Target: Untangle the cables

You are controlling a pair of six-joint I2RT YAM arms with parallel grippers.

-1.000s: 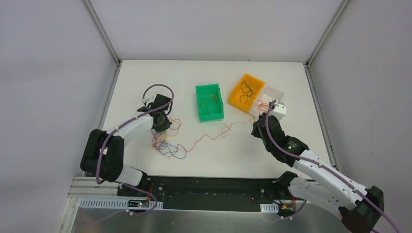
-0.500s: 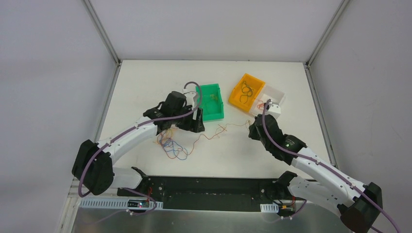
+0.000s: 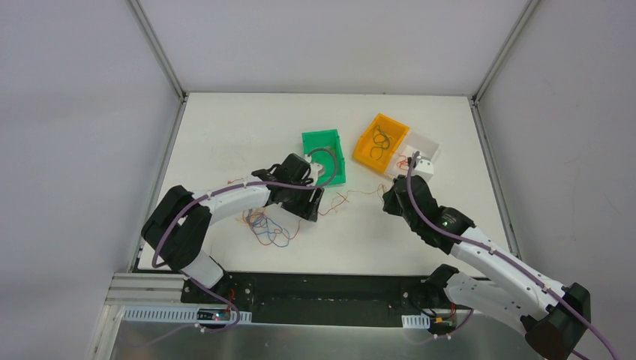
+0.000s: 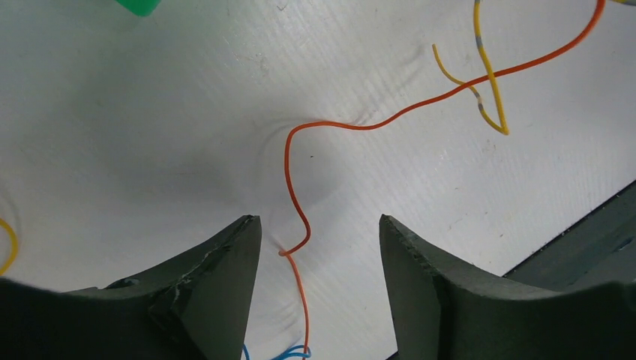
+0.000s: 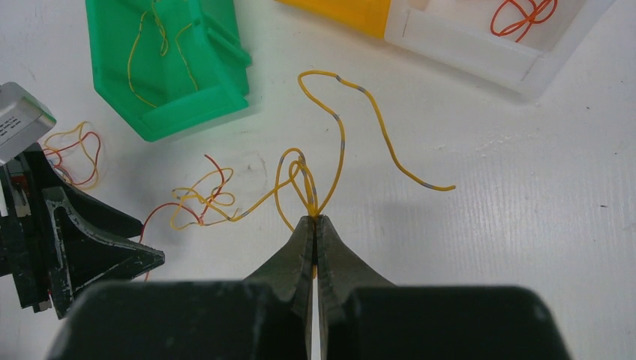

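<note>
L gripper (image 4: 319, 225) is hanging released w/ orange cable (image 4: 288, 165) btwn jaws; R gripper (image 5: 315, 220) is clenching yellow cable (image 5: 341, 139) (at its loop). Best: nipping orange low, pulling apart slowly.

A green bin (image 3: 308, 159) sits near the middle of the white table (image 3: 225, 124), its long side running away from the near edge. To its right an orange bin (image 3: 364, 142) lies skewed, touching a clear white bin (image 3: 426, 141) on its right. Grey walls (image 3: 75, 112) enclose the table on three sides
</note>
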